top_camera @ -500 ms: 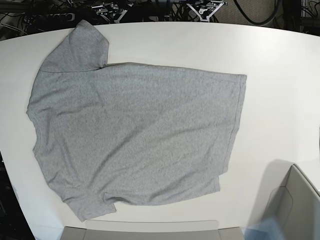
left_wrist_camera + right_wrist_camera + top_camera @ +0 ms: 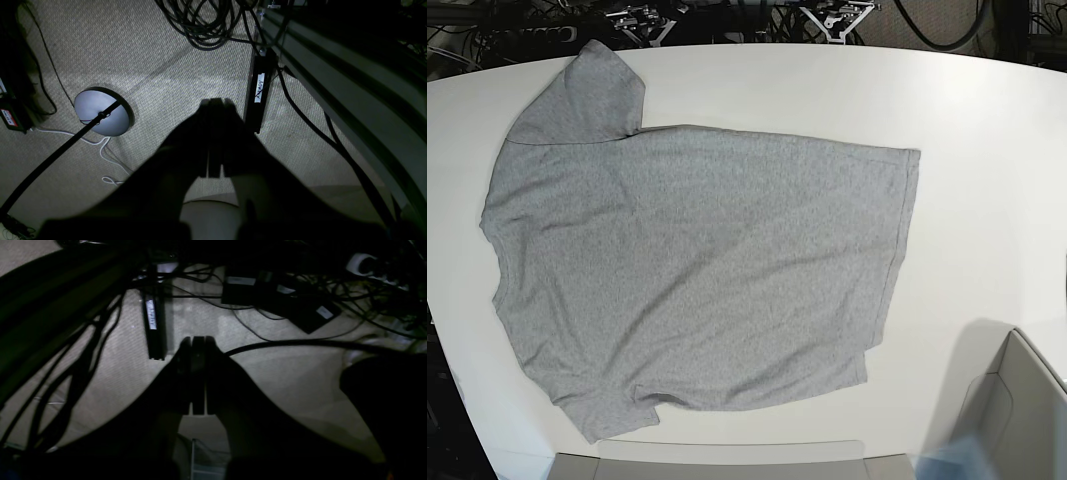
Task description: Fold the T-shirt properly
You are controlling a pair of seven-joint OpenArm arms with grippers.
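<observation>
We see the left gripper point(image 2: 213, 103) in its wrist view as a dark silhouette, its two fingers point(image 2: 200, 133) pressed flat together with nothing between them, hanging above a pale woven carpet point(image 2: 150, 66) and touching nothing. Around it on the floor lie a round grey lamp base point(image 2: 100, 113) with a black pole slanting off it, a coil of black cables point(image 2: 206, 30) and a black bar with a white label point(image 2: 259, 88). We find the right gripper point(image 2: 198, 340) in the same pose in its own wrist view: fingers point(image 2: 185, 373) closed against each other, empty, held over the carpet near a labelled black bar point(image 2: 151, 320), dark power bricks point(image 2: 283, 303) and a thick black cable point(image 2: 300, 344). In the base view both grippers show. There the T-shirt point(image 2: 697, 280) lies spread flat and unfolded on the white table point(image 2: 987, 150), plain heather-grey side up, no lettering visible. Its collar end points to that view's left and its hem point(image 2: 905, 240) to the right, one short sleeve point(image 2: 587, 100) reaching toward the table's far edge and the other point(image 2: 612, 410) lying near the front edge with a small fold at its seam. We note soft wrinkles across the body. A pale grey bin point(image 2: 1017, 400) sits at the lower right corner, apart from the garment.
</observation>
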